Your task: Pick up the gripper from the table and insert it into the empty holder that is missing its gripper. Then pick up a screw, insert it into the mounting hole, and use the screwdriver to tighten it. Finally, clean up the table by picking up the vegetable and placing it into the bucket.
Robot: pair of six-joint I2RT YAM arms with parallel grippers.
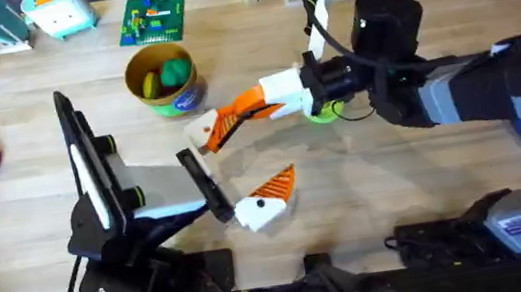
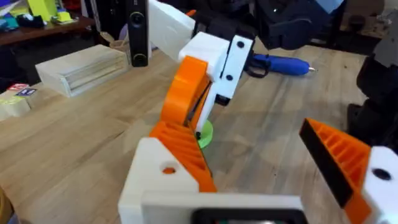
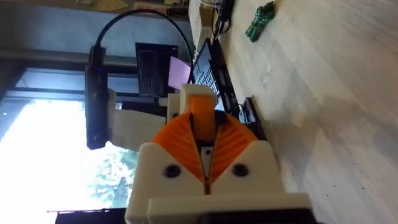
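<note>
Your right gripper is closed with nothing between its fingers, held above the table [image 1: 37, 211] just past the left gripper [image 1: 267, 197]. In the right wrist view the two orange pads [image 3: 231, 142] meet each other. Your left gripper stands open: its two white blocks, both tipped with orange ribbed pads [image 2: 180, 149], sit well apart in the left wrist view, nothing between them. Screwdriver [image 2: 280, 64], smooth blue plastic, pen-shaped, lies flat on the pale planks beyond the right arm. Bucket [image 1: 164, 81], round with a yellow rim, stands behind, a green vegetable inside.
</note>
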